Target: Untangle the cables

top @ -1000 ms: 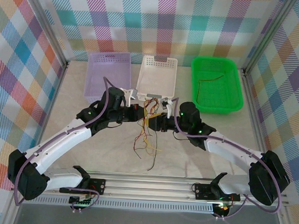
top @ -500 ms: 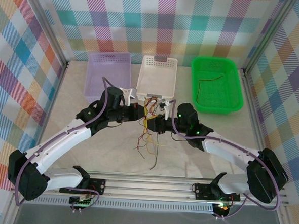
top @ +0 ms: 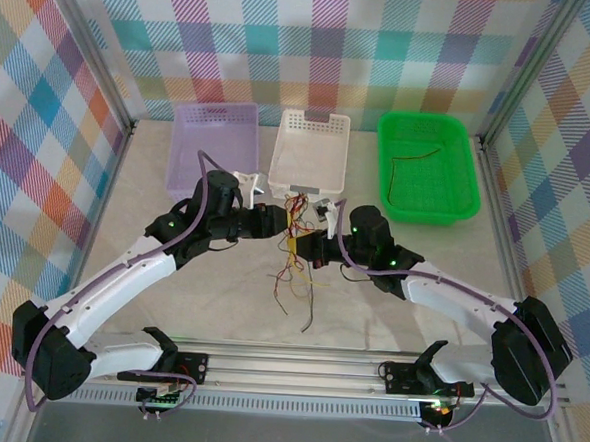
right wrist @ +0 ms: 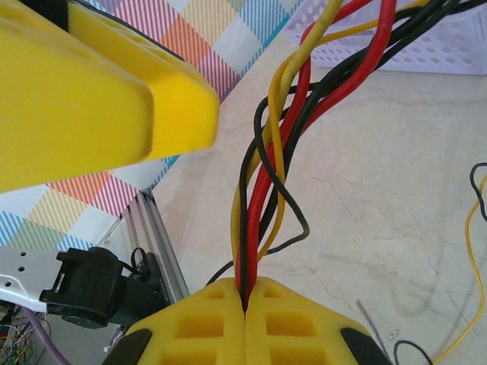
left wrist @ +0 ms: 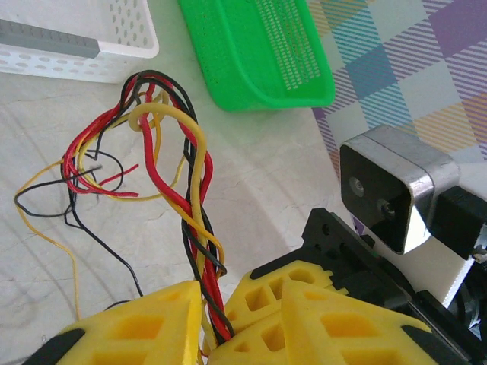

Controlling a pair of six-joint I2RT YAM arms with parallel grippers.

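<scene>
cables (top: 294,259) — red, yellow, black — hang twisted over the table (top: 170,304), near the white basket (top: 311,147). right gripper (right wrist: 245,295) is clamped tight on the bundle; left gripper (left wrist: 214,308) stands slightly apart — strands run through its gap.

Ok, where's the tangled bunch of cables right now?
In the top view the cables are at mid-table, between the left gripper and the right gripper, just in front of the white basket.
</scene>
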